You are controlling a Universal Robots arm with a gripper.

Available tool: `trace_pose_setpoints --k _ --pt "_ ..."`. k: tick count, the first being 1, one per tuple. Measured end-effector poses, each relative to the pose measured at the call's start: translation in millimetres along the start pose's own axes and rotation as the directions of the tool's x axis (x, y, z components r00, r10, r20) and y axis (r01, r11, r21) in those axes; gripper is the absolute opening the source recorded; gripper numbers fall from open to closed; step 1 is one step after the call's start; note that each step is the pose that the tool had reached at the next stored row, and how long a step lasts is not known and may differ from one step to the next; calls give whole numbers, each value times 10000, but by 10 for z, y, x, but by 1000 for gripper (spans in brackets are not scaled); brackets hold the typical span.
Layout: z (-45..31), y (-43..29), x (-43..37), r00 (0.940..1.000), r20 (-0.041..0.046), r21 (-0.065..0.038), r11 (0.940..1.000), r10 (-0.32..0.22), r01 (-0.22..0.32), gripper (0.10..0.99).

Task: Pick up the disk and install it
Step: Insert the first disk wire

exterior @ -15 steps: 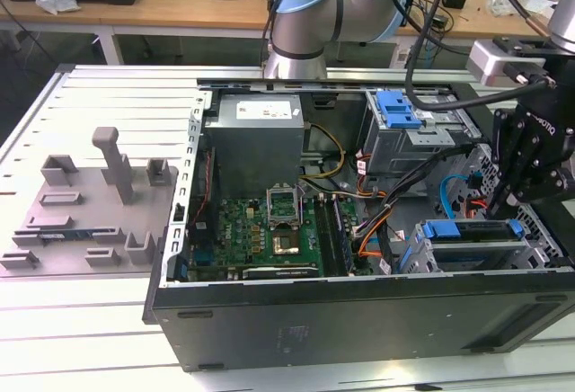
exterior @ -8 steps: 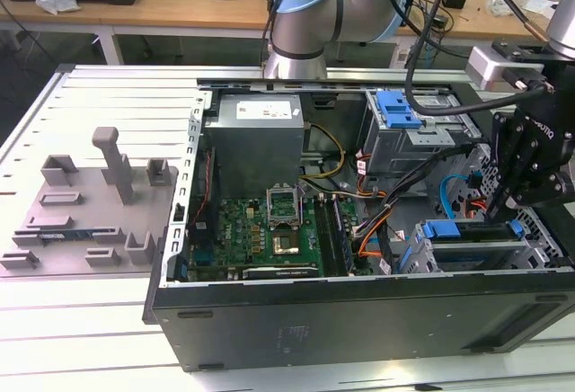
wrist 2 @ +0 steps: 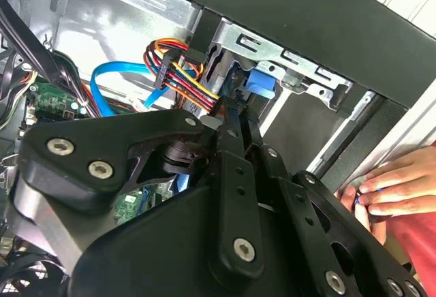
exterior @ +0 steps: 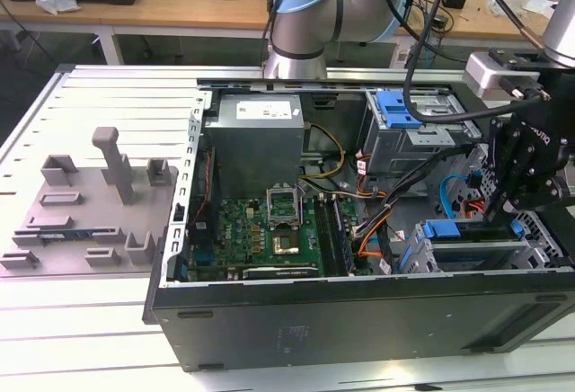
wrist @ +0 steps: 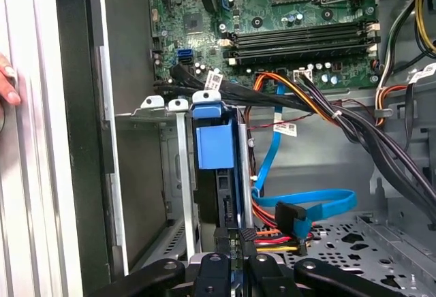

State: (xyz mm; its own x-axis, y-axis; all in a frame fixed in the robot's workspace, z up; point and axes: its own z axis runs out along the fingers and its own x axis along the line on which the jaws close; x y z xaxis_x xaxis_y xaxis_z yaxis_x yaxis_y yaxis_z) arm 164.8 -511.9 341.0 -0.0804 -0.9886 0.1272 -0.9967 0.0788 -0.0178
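open computer case (exterior: pixel 359 316) lying on its side; drive cage (exterior: pixel 485 253) at near corner, exterior view's right, with disk (wrist: pixel 216 148) seated on edge in the slot, blue carrier tab up; gripper (wrist: pixel 235 242) low over cage, fingertips drawn close, pinching disk's edge; motherboard (exterior: pixel 260 226) mid-case; power supply (exterior: pixel 258 140) and second cage (exterior: pixel 409 131) at far side.

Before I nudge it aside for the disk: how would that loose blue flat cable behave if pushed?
The blue flat cable would probably flex, not resist: it lies in a loose loop. It looks thin and light, so likely springs back. Its black connector hangs unplugged, so that end could swing toward the disk.
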Motion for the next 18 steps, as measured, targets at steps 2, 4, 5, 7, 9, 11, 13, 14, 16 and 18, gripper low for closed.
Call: trace_pose_setpoints --k 2,4,5,7,9,11,13,14,16,18 --pt "16 1 -2 10000 1 4 10000 -26 26 169" --pt "21 1 -2 10000 -1 5 10000 -39 39 169" --pt "24 1 -3 10000 1 6 10000 -45 45 169" --pt "31 1 -4 10000 2 7 10000 -57 57 169" --pt "41 1 -5 10000 1 9 10000 -69 69 169" --pt "54 1 -5 10000 -2 10 10000 -80 80 169" --pt "64 1 -6 10000 -2 12 10000 -91 91 169" --pt "67 1 -6 10000 -1 13 10000 -97 97 169" --pt "75 4 -7 9999 15 11 9999 -103 103 180" --pt "69 6 -6 9999 3 13 9999 -102 102 302"
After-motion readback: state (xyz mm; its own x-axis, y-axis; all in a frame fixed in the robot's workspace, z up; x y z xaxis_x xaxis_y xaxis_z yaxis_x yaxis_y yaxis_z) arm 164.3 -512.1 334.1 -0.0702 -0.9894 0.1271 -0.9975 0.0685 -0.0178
